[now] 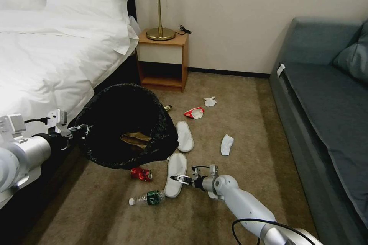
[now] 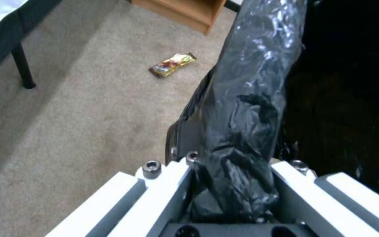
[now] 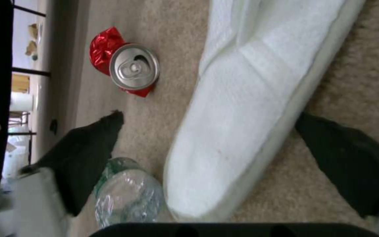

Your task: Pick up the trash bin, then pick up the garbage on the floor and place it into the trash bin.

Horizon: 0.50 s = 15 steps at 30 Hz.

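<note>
Two tools: we see both at work.
Left tool [image 1: 85, 129]: clamped on the trash bin [image 1: 126, 124] rim, bag plastic pinched between its fingers [image 2: 154, 184]; bin held up off the carpet [image 1: 245, 122] beside the bed [image 1: 46, 65], mouth tilted toward us.
In bin: tan paper bag [image 1: 135, 139].
Right tool [image 1: 177, 178]: jaws spread, low over the near slipper [image 1: 175, 174], one finger on each side.
Floor litter: we count second slipper [image 1: 185, 136], red can [image 1: 141, 174], bottle [image 1: 148, 198], tissues [image 1: 227, 144], red wrapper [image 1: 194, 113], snack packet [image 2: 172, 64].

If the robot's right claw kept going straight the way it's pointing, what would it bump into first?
Most likely the near white slipper. The right gripper is open, its fingers on either side of the slipper's end, low over the carpet. The bottle lies just beside that line.
</note>
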### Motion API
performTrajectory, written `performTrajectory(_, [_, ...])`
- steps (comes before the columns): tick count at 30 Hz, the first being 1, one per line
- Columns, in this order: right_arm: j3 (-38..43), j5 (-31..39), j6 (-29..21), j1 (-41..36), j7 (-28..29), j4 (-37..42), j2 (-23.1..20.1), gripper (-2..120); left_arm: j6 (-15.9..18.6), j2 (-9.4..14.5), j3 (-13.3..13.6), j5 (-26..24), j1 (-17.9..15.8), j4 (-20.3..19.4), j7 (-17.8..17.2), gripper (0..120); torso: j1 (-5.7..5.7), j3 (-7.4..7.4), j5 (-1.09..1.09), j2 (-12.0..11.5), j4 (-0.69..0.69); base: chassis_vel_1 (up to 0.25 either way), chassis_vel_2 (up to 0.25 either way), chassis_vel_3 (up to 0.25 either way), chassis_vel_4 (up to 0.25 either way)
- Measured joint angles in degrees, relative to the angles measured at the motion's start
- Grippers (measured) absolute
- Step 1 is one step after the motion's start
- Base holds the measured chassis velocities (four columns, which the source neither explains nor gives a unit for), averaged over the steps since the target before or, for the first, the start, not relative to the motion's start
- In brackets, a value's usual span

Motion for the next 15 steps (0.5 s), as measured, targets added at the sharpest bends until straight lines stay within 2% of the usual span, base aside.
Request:
performTrajectory(5, [0.01, -0.05, 0.00, 0.09, 0.31, -0.16, 0.32, 71, 0.00, 0.02, -0.02, 0.05, -0.02, 0.24, 0.03, 0, 0.00, 0.00, 0.00, 0.00, 0.00, 0.000, 0.000, 0.000, 0.000])
performTrajectory(6, [0.01, -0.05, 0.00, 0.09, 0.31, -0.16, 0.32, 71, 0.00, 0.02, -0.02, 0.05, -0.02, 0.24, 0.03, 0, 0.00, 0.00, 0.00, 0.00, 0.00, 0.000, 0.000, 0.000, 0.000])
performTrajectory(9, [-0.19, -0.36, 0.15, 0.10, 0.68, -0.68, 0.56, 55, 0.00, 0.07, -0.04, 0.08, 0.00, 0.30, 0.05, 0, 0.00, 0.00, 0.00, 0.00, 0.00, 0.000, 0.000, 0.000, 0.000])
performTrajectory(10, [-0.19, -0.36, 0.15, 0.10, 0.68, -0.68, 0.56, 55, 0.00, 0.07, -0.04, 0.08, 0.00, 0.30, 0.05, 0, 0.00, 0.00, 0.00, 0.00, 0.00, 0.000, 0.000, 0.000, 0.000])
performTrajectory(15, [0.04, -0.42, 0.25, 0.09, 1.07, -0.56, 0.68, 35, 0.00, 0.16, -0.20, 0.10, 0.16, 0.28, 0.06, 0, 0.00, 0.00, 0.00, 0.00, 0.00, 0.000, 0.000, 0.000, 0.000])
